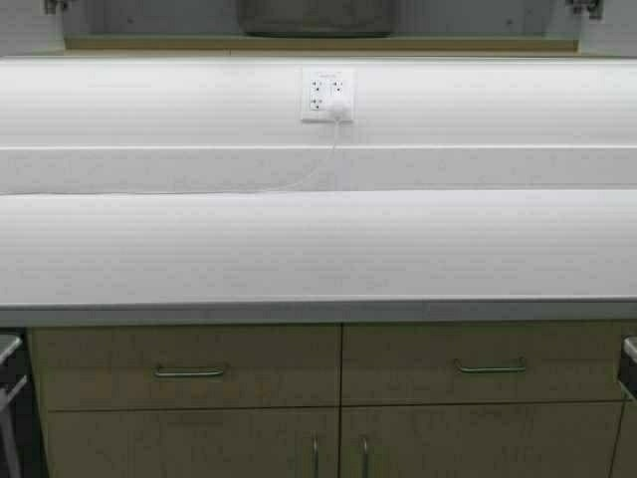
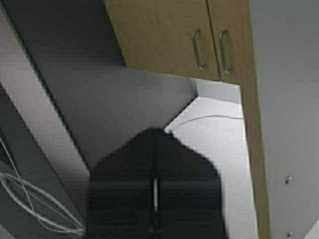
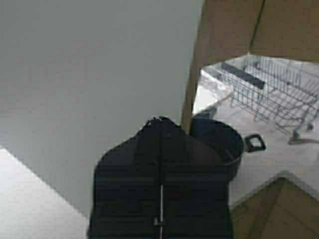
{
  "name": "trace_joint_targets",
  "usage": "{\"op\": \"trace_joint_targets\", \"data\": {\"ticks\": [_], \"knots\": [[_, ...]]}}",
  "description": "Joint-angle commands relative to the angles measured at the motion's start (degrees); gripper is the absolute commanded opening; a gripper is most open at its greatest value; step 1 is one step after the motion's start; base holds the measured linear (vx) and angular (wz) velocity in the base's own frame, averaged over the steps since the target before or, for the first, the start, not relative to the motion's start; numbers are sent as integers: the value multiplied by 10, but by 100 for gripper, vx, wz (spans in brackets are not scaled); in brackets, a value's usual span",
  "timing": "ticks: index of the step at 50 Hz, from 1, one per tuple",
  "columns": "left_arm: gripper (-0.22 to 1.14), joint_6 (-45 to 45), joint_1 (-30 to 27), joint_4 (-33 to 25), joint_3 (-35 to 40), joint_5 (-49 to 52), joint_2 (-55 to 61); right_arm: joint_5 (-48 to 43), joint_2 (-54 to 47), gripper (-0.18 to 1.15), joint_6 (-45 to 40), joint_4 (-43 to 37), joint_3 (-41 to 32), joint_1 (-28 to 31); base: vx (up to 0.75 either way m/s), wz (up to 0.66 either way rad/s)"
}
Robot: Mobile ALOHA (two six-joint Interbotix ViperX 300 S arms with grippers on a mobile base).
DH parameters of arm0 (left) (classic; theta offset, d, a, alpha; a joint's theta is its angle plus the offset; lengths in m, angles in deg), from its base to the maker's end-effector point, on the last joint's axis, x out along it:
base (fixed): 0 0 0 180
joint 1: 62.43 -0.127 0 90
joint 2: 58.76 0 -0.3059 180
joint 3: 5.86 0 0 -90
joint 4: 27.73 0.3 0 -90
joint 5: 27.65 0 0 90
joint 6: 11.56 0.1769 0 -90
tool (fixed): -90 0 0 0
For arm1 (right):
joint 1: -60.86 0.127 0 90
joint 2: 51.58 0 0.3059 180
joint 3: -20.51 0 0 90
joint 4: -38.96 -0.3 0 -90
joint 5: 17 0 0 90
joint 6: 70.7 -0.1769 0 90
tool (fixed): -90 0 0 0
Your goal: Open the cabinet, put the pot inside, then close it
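1. Nearest the lens in each wrist view is that arm's own gripper: the left gripper (image 2: 155,194) and the right gripper (image 3: 160,199) are both clenched on nothing, fingers pressed together to a thin seam.
2. The pot (image 3: 219,144) sits on the white surface (image 3: 259,149) just beyond the right gripper, one black loop handle (image 3: 254,143) pointing away from it; a wire dish rack (image 3: 271,89) stands behind the pot.
3. The cabinet (image 2: 169,35) hangs above the surface, doors closed – its twin handles (image 2: 212,49) meet at the seam.
4. Judged: the pot looks stiff, smooth metal and probably weighty – the loop handles or the rim offer the surest hold.
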Motion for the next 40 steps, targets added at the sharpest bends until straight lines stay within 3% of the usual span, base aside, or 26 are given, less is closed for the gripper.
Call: {"op": "trace_joint_targets", "data": {"ticks": [1, 8, 14, 26, 40], "knots": [[3, -49, -7, 43, 47, 6, 49, -7, -39, 6, -2, -10, -63, -49, -4, -4], [3, -92, -25, 106, 83, 6, 91, -9, -76, 6, -2, -10, -112, -71, -2, -3], [3, -102, -58, 117, 118, 2, 137, -13, -117, 6, -2, -12, -147, -72, 0, 0], [3, -115, -98, 105, 136, -57, 211, -18, -197, 6, 1, -26, -202, -72, 0, 0], [3, -134, -185, 44, 138, -146, 284, -18, -227, 6, 4, -27, -217, -72, 1, 1]]}}
